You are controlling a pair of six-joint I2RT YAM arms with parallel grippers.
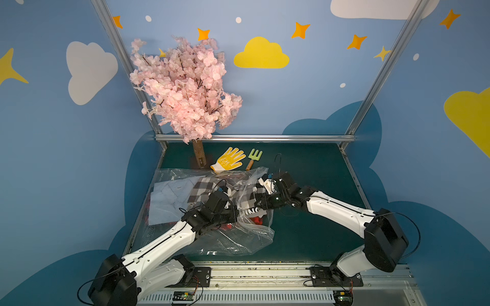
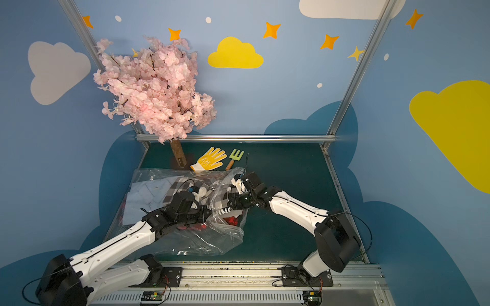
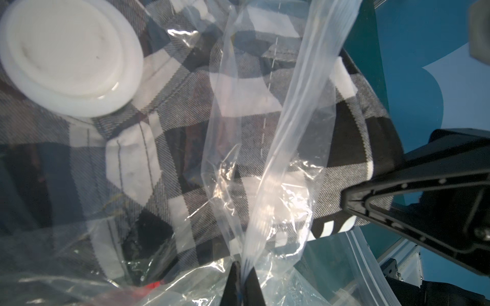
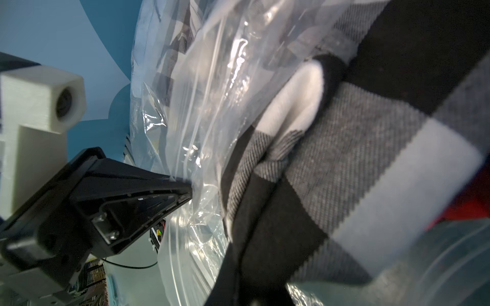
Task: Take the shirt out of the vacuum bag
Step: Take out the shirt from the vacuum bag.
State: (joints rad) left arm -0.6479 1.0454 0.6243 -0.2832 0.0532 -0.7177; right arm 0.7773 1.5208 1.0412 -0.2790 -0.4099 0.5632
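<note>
The vacuum bag (image 1: 238,239) lies crumpled on the green table in both top views, its white valve disc (image 3: 69,55) resting over cloth. A black, grey and white plaid shirt (image 1: 204,188) lies partly inside the vacuum bag (image 2: 212,238), one end sticking out of the mouth. My left gripper (image 3: 241,265) is shut on the zip-seal edge of the vacuum bag (image 3: 278,148), holding it up. My right gripper (image 4: 238,278) is shut on a fold of the plaid shirt (image 4: 371,172) at the mouth. The two grippers, left (image 1: 236,209) and right (image 1: 256,204), stand close together.
A light blue garment (image 1: 169,196) and something red (image 1: 256,220) also sit in the bag. Behind it are a pink blossom tree (image 1: 185,87), a yellow glove (image 1: 229,159) and a small green rake (image 1: 254,157). Metal frame posts edge the table.
</note>
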